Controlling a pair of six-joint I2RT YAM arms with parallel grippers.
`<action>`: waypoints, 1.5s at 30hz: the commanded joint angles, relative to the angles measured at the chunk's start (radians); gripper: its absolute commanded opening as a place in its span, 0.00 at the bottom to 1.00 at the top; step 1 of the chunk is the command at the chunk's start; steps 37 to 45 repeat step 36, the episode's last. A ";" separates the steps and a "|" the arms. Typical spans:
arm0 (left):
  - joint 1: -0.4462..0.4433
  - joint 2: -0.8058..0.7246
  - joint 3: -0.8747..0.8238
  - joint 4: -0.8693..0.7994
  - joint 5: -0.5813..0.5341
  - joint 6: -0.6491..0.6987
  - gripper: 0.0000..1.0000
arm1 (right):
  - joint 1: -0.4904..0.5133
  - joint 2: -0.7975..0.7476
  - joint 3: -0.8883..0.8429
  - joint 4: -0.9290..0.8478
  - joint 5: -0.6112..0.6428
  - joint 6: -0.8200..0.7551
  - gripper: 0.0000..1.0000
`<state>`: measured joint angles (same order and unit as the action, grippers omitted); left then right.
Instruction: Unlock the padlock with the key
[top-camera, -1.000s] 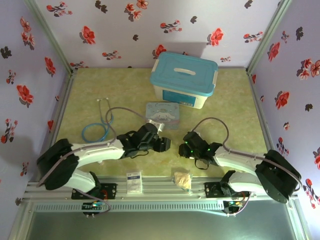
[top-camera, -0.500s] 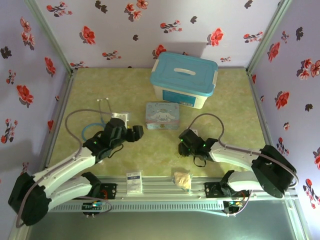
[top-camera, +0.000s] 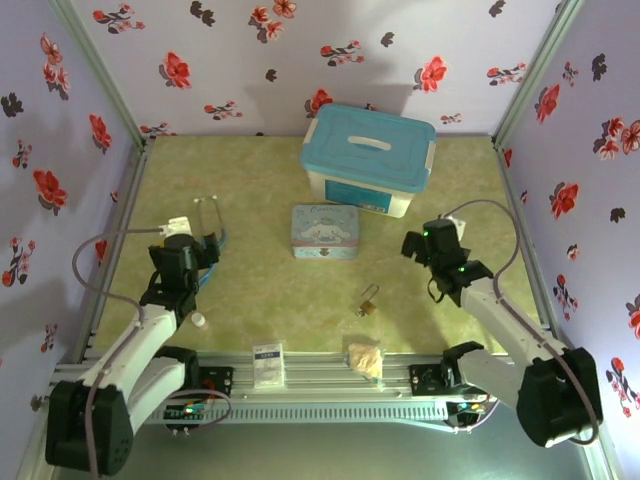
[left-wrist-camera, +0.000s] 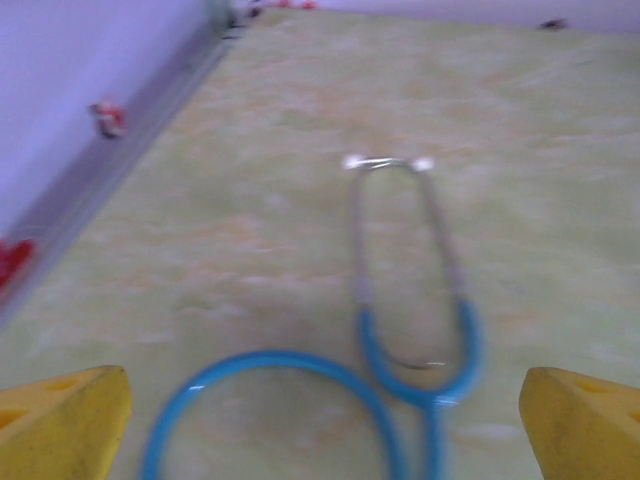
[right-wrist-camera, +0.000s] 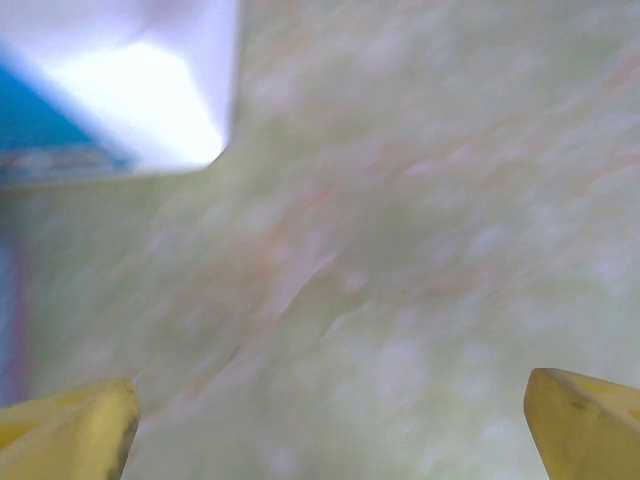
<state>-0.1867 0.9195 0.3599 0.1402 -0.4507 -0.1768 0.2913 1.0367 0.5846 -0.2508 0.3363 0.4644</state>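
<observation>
The left end effector (top-camera: 195, 240) stands wide open and empty at about 9 o'clock on the pale green mottled bench (top-camera: 260, 180). Its yellow fingertips (left-wrist-camera: 60, 420) frame a blue-tubed stethoscope with thin silver ear arms (left-wrist-camera: 400, 350) lying just ahead of it. The right end effector (top-camera: 418, 243) is also spread wide with nothing between its jaws. It sits at about 3 o'clock, with only bare bench, an edge of the pale blue tin and a corner of the white plastic box with a blue lid (top-camera: 368, 160) in its wrist view.

The tiny brass-yellow padlock with a thin silver shackle (top-camera: 367, 303) lies on the bench, at roughly 5 o'clock from the pale blue cartoon tin (top-camera: 325, 231) and 12 o'clock from the tan lumpy wad (top-camera: 365, 358). It is well apart from both end effectors.

The small dark key cannot be picked out from the lock at this size, so I cannot tell whether it is in the keyhole. Nor can I tell whether the shackle has sprung free.

With neither arm holding anything, I judge the task either finished or wholly undone. If undone, gripping the lock, seating the key and turning it all remain.
</observation>
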 joint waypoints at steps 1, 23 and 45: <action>0.077 0.114 -0.084 0.310 -0.061 0.125 1.00 | -0.088 0.043 -0.044 0.238 0.143 -0.160 0.99; 0.166 0.629 0.015 0.795 0.172 0.119 1.00 | -0.250 0.518 -0.207 1.149 -0.029 -0.359 0.99; 0.163 0.628 0.013 0.797 0.159 0.119 1.00 | -0.258 0.520 -0.207 1.151 -0.054 -0.362 0.99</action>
